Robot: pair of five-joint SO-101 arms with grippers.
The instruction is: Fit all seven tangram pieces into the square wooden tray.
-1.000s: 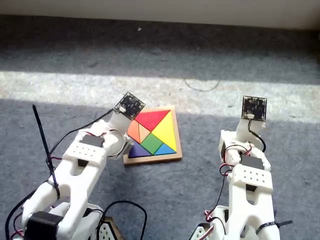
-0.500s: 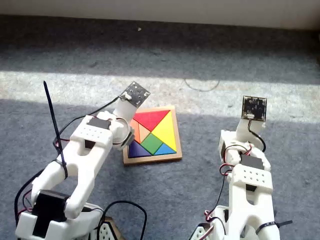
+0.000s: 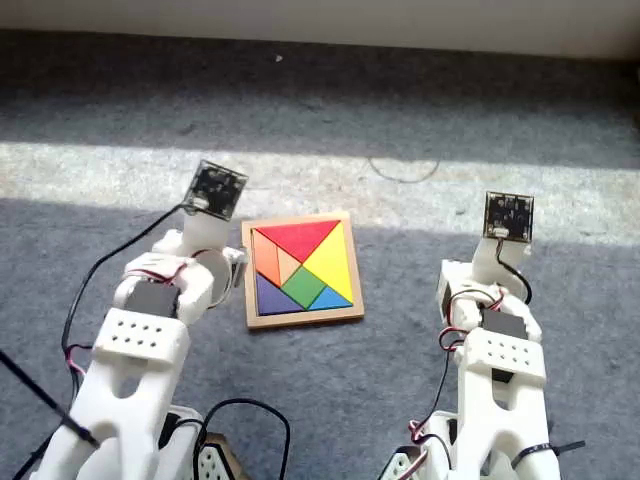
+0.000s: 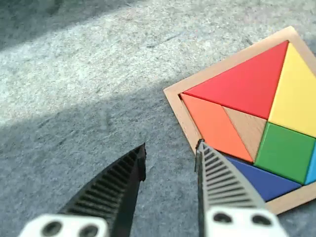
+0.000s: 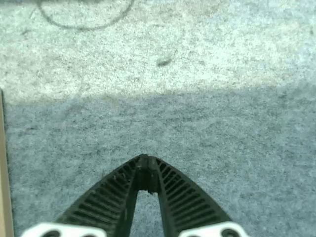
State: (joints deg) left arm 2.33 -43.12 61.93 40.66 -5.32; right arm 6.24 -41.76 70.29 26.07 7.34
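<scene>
The square wooden tray lies on the grey carpet between the two arms. It holds a red triangle, a yellow triangle, an orange parallelogram, a tan triangle, a green square, a purple triangle and a small blue triangle. My left gripper is open and holds nothing, low over the carpet just beside the tray's left rim. My right gripper is shut over bare carpet right of the tray.
A thin wire loop lies on the sunlit carpet behind the tray and shows too in the right wrist view as the wire loop. Black cables trail by the left arm's base. A wall edge runs along the back.
The left arm has swung left, off the tray's left side, and now stands beside it. The pieces stayed in the tray. The right arm has not moved.
</scene>
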